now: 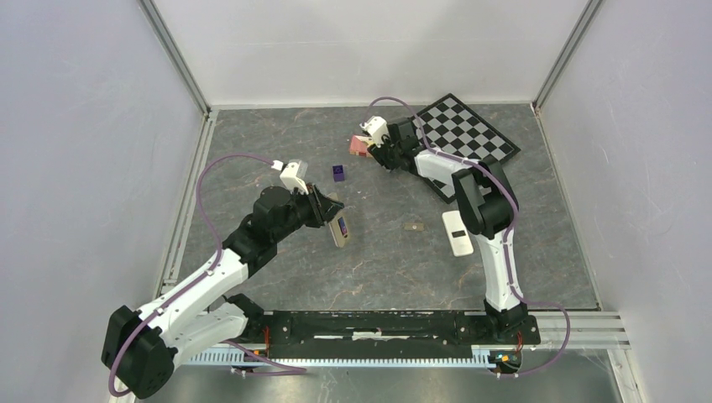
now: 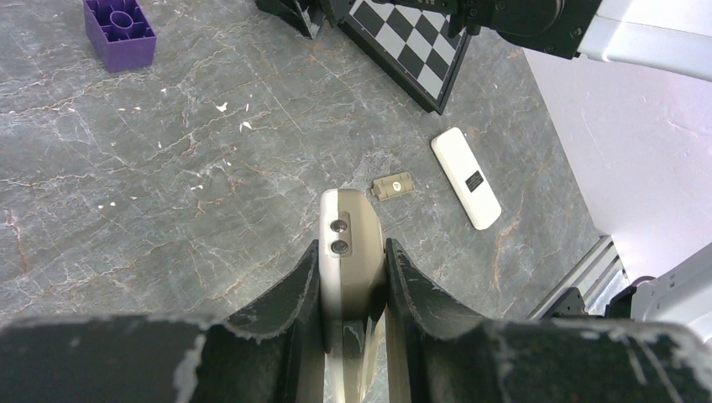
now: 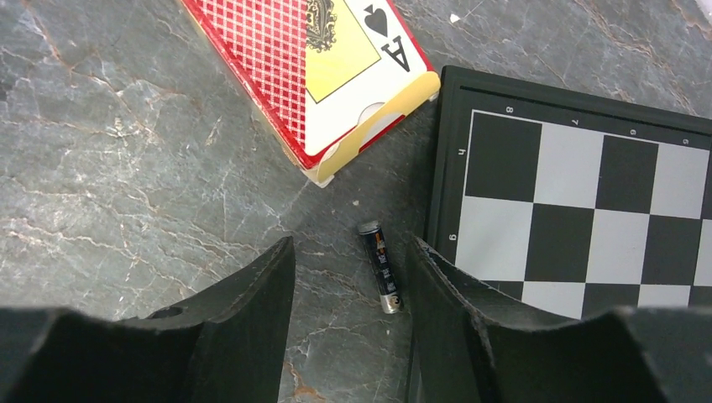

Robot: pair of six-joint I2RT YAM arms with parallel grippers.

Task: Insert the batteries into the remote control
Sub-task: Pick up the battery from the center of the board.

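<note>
I am gripping the remote control (image 2: 351, 243) near the bench's (image 2: 168, 168) middle, left fingers (image 2: 290, 302) clamping its slim olive-grey shell by the sides. One battery (image 3: 382, 267), dark with metal tips, is lying just beside the chessboard (image 3: 588, 193), sitting between my open right fingers (image 3: 252, 311), not yet gripped; I am judging the loading mostly ahead

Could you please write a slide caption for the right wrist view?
Open right pincer hovers astride a battery lying beside the chessboard edge, near a card box.
</note>
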